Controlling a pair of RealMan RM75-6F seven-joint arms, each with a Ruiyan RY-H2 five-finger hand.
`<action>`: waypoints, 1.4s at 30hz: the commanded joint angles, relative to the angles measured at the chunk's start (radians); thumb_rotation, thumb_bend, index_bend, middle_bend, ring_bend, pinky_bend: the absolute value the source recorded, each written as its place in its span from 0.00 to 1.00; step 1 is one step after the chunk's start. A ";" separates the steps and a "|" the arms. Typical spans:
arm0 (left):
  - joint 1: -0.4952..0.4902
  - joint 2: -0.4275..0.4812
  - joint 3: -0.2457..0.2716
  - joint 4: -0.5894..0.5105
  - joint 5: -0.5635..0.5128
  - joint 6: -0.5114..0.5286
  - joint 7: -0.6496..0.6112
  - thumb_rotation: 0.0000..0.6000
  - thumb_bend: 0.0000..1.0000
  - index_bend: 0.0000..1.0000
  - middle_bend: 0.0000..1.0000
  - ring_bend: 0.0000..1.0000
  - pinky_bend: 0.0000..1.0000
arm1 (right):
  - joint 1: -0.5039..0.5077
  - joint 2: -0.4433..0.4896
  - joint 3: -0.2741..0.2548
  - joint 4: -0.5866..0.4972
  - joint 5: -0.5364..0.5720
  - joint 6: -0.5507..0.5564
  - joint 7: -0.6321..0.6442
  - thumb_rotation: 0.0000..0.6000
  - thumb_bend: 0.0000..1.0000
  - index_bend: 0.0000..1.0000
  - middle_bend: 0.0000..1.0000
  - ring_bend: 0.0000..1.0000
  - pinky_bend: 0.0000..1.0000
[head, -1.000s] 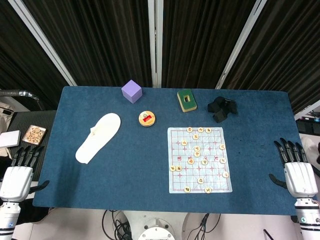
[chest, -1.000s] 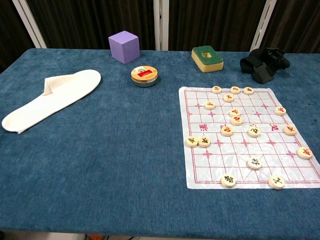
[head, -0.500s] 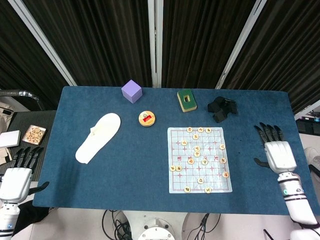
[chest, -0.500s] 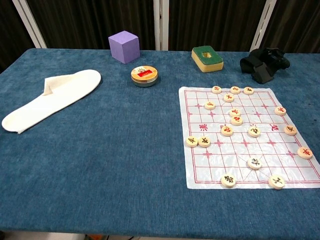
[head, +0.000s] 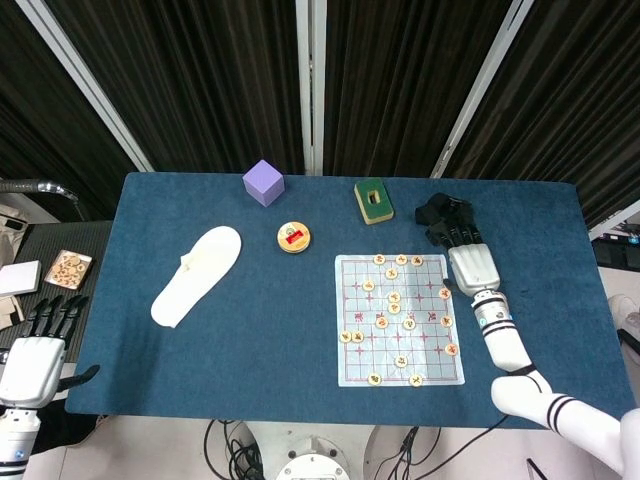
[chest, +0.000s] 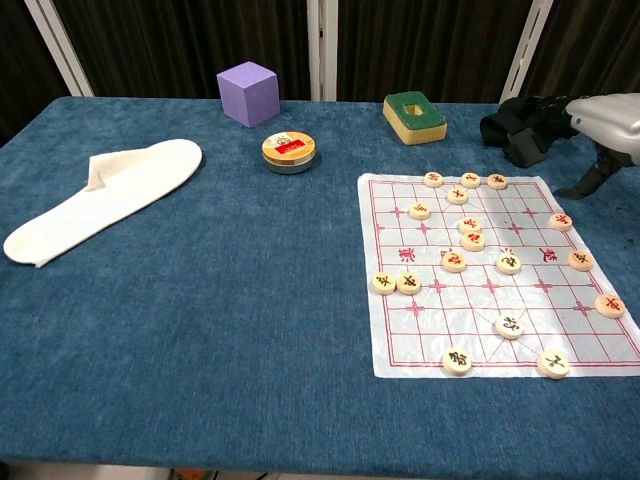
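At the right of the frame the right hand, fingers spread and holding nothing, reaches over one crumpled black object above one plastic board, while the left hand lies open at lower left.

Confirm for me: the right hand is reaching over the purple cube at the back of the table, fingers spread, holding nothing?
Not quite. The right hand reaches over the black object at the back of the table, not the purple cube, which sits far to its left. The head view shows it; fingers spread, nothing held.

A white slipper, purple cube and round tin lie apart.
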 joint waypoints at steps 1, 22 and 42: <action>0.002 0.002 0.002 0.002 -0.001 -0.001 -0.003 1.00 0.01 0.03 0.08 0.00 0.04 | 0.038 -0.062 0.009 0.065 0.037 -0.039 -0.018 1.00 0.15 0.19 0.00 0.00 0.00; 0.010 0.003 0.007 0.025 -0.009 -0.008 -0.030 1.00 0.01 0.03 0.08 0.00 0.05 | 0.103 -0.171 0.004 0.214 0.046 -0.063 0.012 1.00 0.27 0.34 0.03 0.00 0.00; 0.009 0.001 0.006 0.030 -0.015 -0.018 -0.033 1.00 0.01 0.03 0.08 0.00 0.05 | 0.099 -0.171 0.000 0.222 0.003 -0.010 0.084 1.00 0.30 0.48 0.04 0.00 0.00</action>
